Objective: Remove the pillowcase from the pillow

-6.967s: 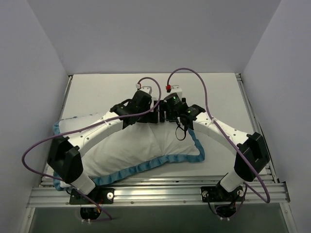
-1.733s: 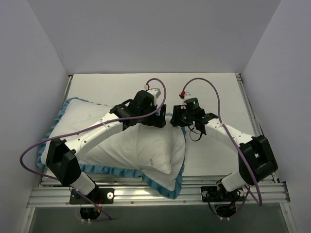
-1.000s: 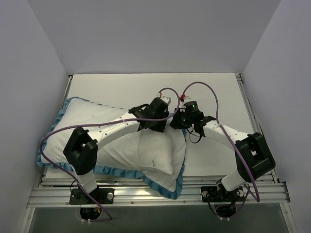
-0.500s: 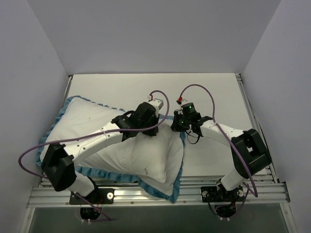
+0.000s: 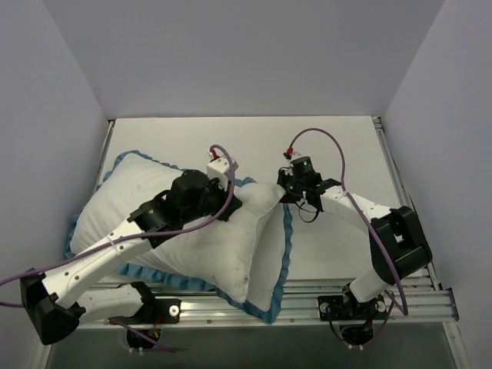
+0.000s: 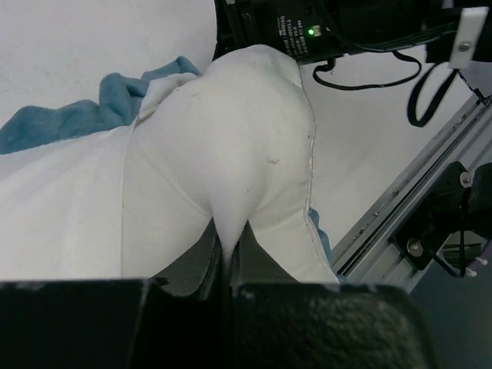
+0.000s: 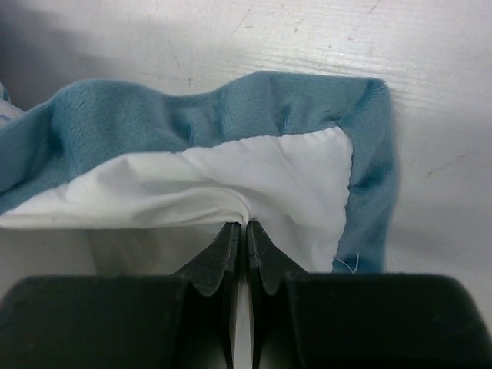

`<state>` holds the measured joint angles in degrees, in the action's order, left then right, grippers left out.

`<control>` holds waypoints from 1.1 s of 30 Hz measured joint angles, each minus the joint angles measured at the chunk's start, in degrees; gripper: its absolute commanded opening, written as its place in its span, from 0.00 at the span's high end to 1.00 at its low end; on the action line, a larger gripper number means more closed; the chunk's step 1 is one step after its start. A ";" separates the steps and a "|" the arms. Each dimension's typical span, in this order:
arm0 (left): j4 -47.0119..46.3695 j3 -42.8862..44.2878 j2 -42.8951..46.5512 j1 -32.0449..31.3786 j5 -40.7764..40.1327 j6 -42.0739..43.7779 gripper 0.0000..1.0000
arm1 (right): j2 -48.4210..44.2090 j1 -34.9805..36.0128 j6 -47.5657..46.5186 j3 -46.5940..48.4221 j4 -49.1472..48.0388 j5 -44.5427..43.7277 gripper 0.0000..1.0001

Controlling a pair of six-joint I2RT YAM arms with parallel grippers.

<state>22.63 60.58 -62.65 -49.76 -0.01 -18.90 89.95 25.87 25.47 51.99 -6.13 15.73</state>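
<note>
At pillow's protruding corner | left gripper (image 6: 228,257) clamped on plump, smooth white pillow (image 6: 238,131) | right gripper (image 7: 239,228) just beside pillow, pinching pillowcase (image 7: 284,173): thin white cloth, fuzzy blue ruffled edge, on scuffed surface (image 7: 231,31)

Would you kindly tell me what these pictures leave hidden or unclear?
- The pillowcase underside: all views, faces the table.
- The left gripper fingertips: top view, beneath its own wrist.
- The pillow left part: top view, inside the pillowcase.
- The right gripper fingertips: top view, too small.
</note>
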 measured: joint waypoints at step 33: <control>17.11 -12.81 2.32 21.31 -18.34 -26.43 0.06 | -18.32 18.53 -6.45 3.39 14.51 -8.04 0.15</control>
<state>39.75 47.77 -60.34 -28.45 -18.35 -45.32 71.64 44.40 19.03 55.37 8.38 7.68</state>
